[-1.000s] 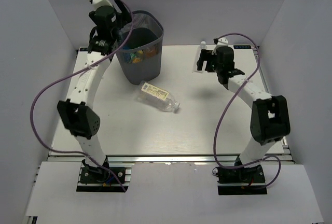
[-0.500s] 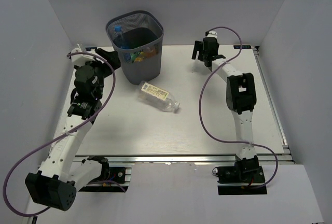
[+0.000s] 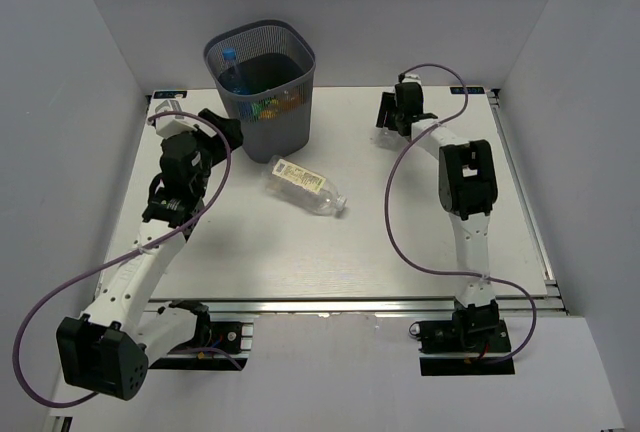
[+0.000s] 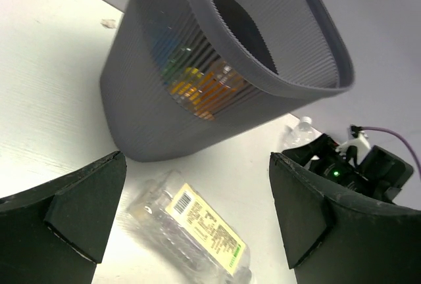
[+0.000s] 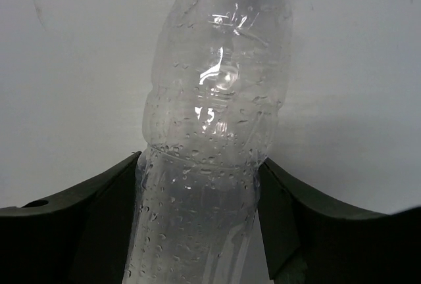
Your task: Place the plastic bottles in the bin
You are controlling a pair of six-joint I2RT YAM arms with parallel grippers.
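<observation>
The bin stands at the back left, and several plastic bottles show through its mesh, one with a blue cap. A clear bottle with a cream label lies on the table just in front of it. My left gripper hangs open beside the bin, and that bottle lies below and between its fingers, untouched. At the back right my right gripper is shut on a small clear bottle, with both pads pressed against its sides.
White walls enclose the table on three sides, close behind the bin and the right gripper. Purple cables loop from both arms over the table. The right gripper shows in the left wrist view beyond the bin.
My left arm came away from the bin's rim and came down partway beside the bin, still open. My right arm reached to the back and closed on the small clear bottle.
</observation>
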